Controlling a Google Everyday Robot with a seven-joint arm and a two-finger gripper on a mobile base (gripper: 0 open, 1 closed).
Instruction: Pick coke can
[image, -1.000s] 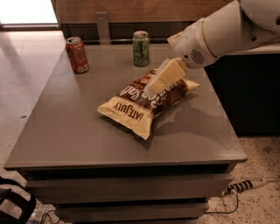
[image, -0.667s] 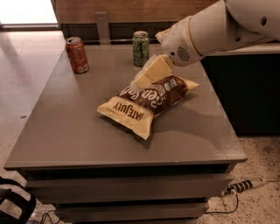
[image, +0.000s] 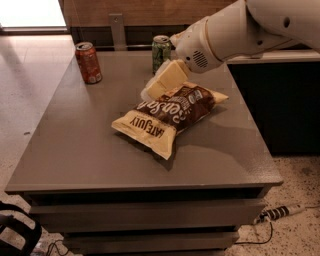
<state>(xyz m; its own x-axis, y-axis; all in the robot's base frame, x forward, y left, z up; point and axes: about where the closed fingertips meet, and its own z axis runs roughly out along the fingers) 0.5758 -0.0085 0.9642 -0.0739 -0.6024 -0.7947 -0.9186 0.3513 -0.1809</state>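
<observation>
coke can red-orange, silver top | chip bag brown-and-cream | gripper cream, over chip bag's far end | table grey

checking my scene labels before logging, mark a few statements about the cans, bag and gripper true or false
1. The coke can stands upright near the back left corner of the table. True.
2. The gripper is closed around the coke can. False: it hangs by the back edge of the chip bag, well apart from the coke can.
3. The green can lies on its side. False: it stands upright at the table's back edge.
4. The chip bag lies flat near the middle of the table. True.
</observation>
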